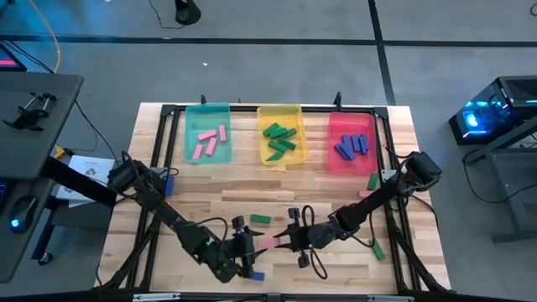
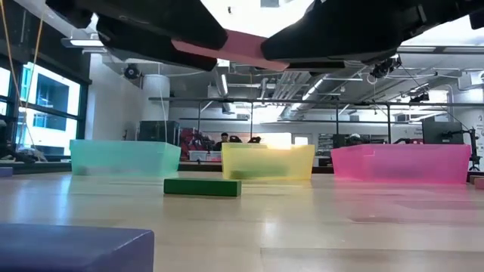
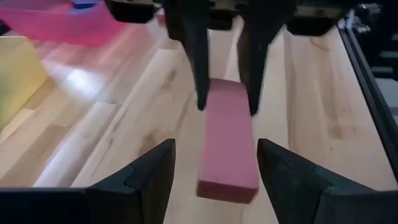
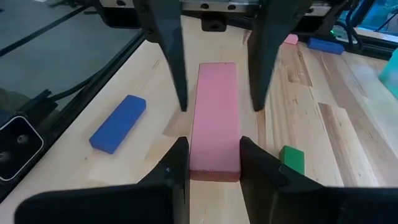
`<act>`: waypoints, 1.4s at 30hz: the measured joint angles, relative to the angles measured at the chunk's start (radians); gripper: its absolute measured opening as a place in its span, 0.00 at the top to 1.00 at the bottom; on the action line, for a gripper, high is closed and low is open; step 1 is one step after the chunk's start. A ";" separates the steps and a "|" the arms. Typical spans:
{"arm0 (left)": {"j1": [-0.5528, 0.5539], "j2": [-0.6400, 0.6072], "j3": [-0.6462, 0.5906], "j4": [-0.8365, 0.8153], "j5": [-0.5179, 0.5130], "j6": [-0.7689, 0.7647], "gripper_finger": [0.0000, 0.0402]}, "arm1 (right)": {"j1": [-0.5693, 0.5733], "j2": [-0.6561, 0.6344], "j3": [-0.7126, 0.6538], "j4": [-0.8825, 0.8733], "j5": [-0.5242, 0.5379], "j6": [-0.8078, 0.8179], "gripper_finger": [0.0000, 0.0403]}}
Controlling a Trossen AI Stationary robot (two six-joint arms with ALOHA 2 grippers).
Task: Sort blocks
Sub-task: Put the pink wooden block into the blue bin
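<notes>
A pink block (image 1: 267,243) hangs in the air near the table's near edge, between my two grippers. My right gripper (image 4: 214,146) is shut on the block's right end. My left gripper (image 3: 216,149) is open, with a finger on either side of the block's left end, touching nothing. The low view shows the pink block (image 2: 227,47) well above the tabletop. Loose blocks lie flat on the table: green (image 1: 260,219), blue (image 1: 256,275) and green (image 1: 377,249). My right gripper pinches the pink block between its two fingers, on the long sides at the right end (image 4: 214,167). The fingers come level from the table's right side and lie along the block. The block is lifted clear and sticks out level toward the left gripper.
Three trays stand along the far edge: teal (image 1: 207,151) with pink blocks, yellow (image 1: 281,113) with green blocks, red (image 1: 352,159) with blue blocks. More blocks lie near the right edge (image 1: 372,180) and the left edge (image 1: 168,180). A black frame rims the table.
</notes>
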State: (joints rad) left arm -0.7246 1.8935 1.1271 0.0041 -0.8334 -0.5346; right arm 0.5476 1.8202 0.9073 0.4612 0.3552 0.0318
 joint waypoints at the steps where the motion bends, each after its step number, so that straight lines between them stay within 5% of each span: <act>1: 0.002 0.000 0.000 0.000 0.015 0.008 0.46 | 0.000 0.000 0.000 0.002 0.000 -0.002 0.82; 6: 0.010 0.000 0.000 0.002 0.039 0.015 0.53 | 0.000 0.000 0.000 0.009 -0.017 -0.002 0.82; 14: 0.018 0.000 0.000 0.022 0.046 0.024 0.78 | 0.000 -0.001 0.000 0.014 -0.031 0.011 0.82; 21: 0.017 -0.003 0.000 0.001 0.024 -0.015 0.81 | -0.002 -0.004 0.003 -0.051 -0.022 0.056 0.64; 25: -0.003 -0.061 0.000 -0.269 -0.090 -0.202 0.81 | -0.005 -0.028 0.003 -0.226 0.113 0.178 0.58; 30: 0.019 -0.186 0.001 -0.836 -0.122 -0.627 0.81 | -0.004 -0.051 0.003 -0.377 0.281 0.263 0.57; 35: 0.182 -0.330 0.001 -1.331 -0.091 -0.889 0.81 | -0.012 -0.050 0.003 -0.382 0.305 0.241 0.57; 42: 0.713 -0.497 0.000 -1.309 0.143 -0.393 0.81 | -0.042 -0.050 0.003 -0.375 0.308 0.214 0.56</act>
State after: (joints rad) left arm -0.0116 1.3961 1.1271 -1.3052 -0.6901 -0.9276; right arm 0.5058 1.7699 0.9100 0.0860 0.6633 0.2462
